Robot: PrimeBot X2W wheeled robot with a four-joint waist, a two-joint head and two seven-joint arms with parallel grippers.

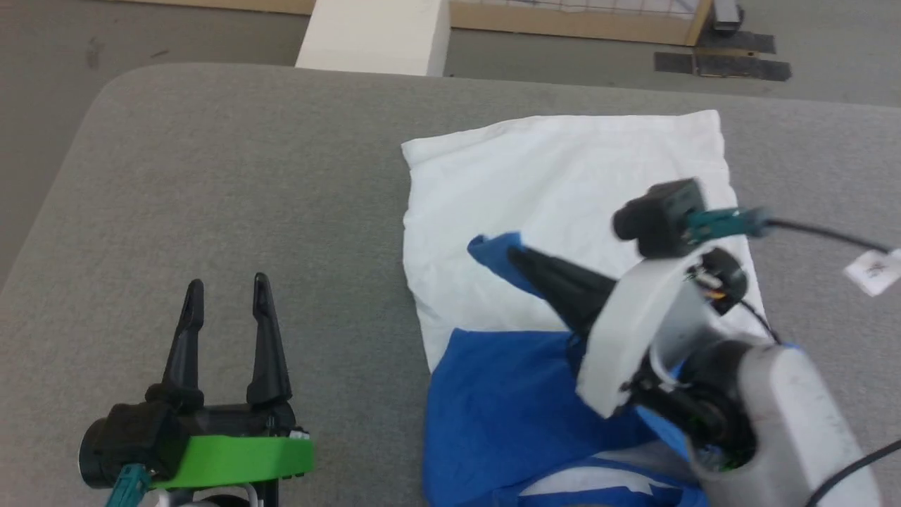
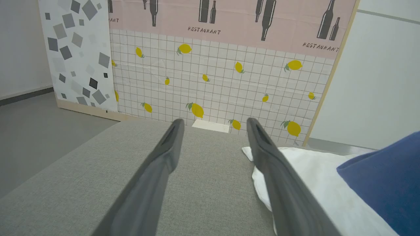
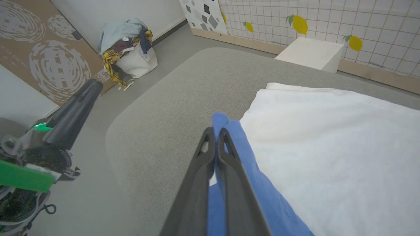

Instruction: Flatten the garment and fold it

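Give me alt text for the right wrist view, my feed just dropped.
The right gripper, shut, pinches the blue sleeve end of the garment, whose white body lies flat on the grey table. A bag of clothes sits on the floor beyond.

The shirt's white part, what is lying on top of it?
A blue sleeve, pinched in the right gripper, stretches over it. The robot's arm hides the cloth beneath itself.
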